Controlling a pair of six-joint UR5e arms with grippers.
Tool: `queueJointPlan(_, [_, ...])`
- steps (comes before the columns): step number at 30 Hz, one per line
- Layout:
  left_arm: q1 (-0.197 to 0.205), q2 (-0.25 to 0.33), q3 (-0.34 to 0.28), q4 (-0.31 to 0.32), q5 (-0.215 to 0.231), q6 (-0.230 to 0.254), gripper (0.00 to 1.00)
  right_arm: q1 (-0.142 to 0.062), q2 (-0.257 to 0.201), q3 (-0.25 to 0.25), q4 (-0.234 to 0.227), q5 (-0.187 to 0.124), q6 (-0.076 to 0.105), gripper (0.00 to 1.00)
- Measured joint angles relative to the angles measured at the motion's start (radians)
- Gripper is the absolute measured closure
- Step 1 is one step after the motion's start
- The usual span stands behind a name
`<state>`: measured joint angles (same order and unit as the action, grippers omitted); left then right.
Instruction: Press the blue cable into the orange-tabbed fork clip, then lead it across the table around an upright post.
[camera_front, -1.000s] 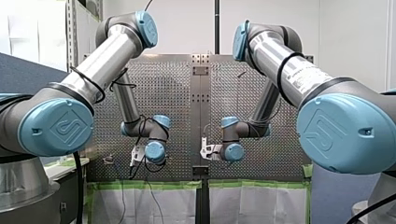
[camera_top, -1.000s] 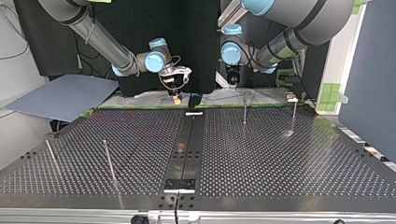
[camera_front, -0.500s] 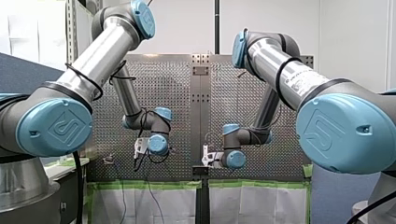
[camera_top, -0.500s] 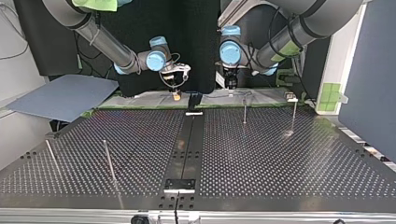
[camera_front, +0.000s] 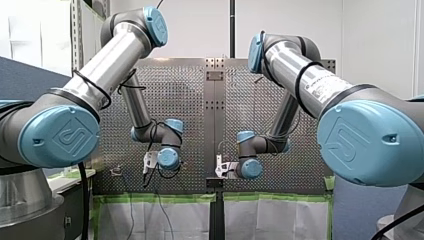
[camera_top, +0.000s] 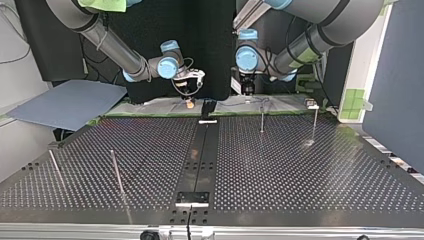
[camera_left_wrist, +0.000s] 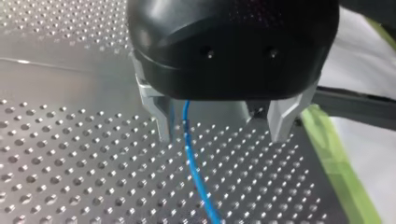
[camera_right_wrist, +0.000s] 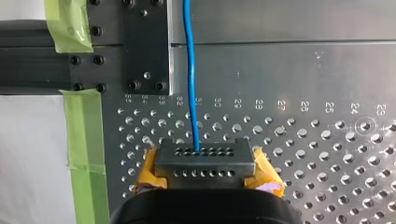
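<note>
Blue cable (camera_right_wrist: 190, 70), thin, likely limp: pinched in right gripper (camera_right_wrist: 205, 161), loose between left gripper's (camera_left_wrist: 224, 133) wide fingers (camera_left_wrist: 164, 122); best held short.

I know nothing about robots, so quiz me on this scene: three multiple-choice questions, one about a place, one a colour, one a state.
1. Where does the thin blue cable run at my black left pincer? A) between its metal fingers B) round a post C) above it
2. What colour is the tape strip at the perforated metal table's edge? A) red B) green C) white
3. How do the left pincer's fingers stand? A) shut B) apart C) hidden
Answers: 1 A, it passes between them; 2 B, plainly green; 3 B, a wide gap shows.
</note>
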<state>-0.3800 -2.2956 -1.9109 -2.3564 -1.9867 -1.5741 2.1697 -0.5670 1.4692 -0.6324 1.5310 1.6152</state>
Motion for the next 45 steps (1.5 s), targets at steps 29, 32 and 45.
queueJointPlan(29, [0.022, -0.053, 0.114, -0.027, 0.01, -0.045, 0.0, 0.006, 0.0, -0.002, 0.014, 0.0, -0.009, 1.0])
queueJointPlan(32, [0.023, -0.054, 0.116, -0.032, -0.006, -0.034, 0.0, 0.006, 0.0, -0.002, 0.014, 0.0, -0.009, 1.0])
queueJointPlan(45, [0.024, -0.053, 0.117, -0.035, -0.006, 0.017, 0.0, 0.008, 0.001, -0.002, 0.014, 0.0, -0.009, 1.0])
